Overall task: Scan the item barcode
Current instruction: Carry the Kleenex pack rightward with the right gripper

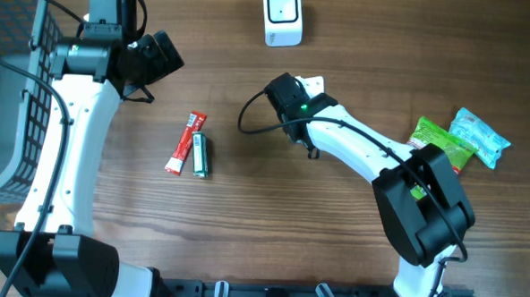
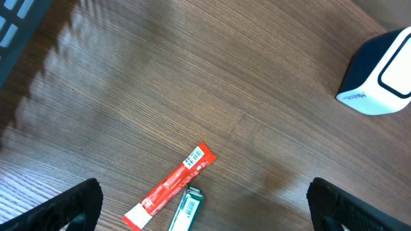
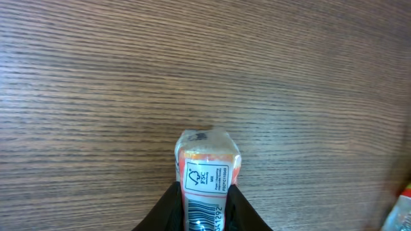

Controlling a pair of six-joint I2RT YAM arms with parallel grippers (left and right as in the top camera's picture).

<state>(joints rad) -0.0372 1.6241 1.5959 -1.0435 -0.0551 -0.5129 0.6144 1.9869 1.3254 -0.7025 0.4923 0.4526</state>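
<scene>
Wood-grain table (image 1: 244, 210) seen from above, with two white robot arms reaching in from the near edge. At the far left, a grey basket (image 1: 16, 111) sits at the table's edge. Just right of it, the left gripper (image 1: 162, 54) hangs over bare wood with its black fingers (image 2: 74, 205) spread wide and nothing between them.

Below and to the right of it, a red stick sachet (image 1: 185, 143) lies flat. A small green-and-white pack (image 1: 200, 155) lies against the sachet's right side, and both show printed barcodes in the left wrist view.

At the top centre, a white barcode scanner (image 1: 282, 17) with a dark front panel stands near the far edge.

Below and slightly right of the scanner, and apart from it, the right gripper (image 3: 205, 212) pinches an orange-and-white packet (image 3: 207, 167). Its dark fingers (image 3: 168, 206) press on both sides of the packet. The right wrist view shows the packet's sealed end sticking out past the fingertips above the wood. It bears an FSC mark, with the top of a barcode below it.

At the far right, a green packet (image 1: 440, 143) and a pale blue packet (image 1: 481, 135) lie touching each other.
</scene>
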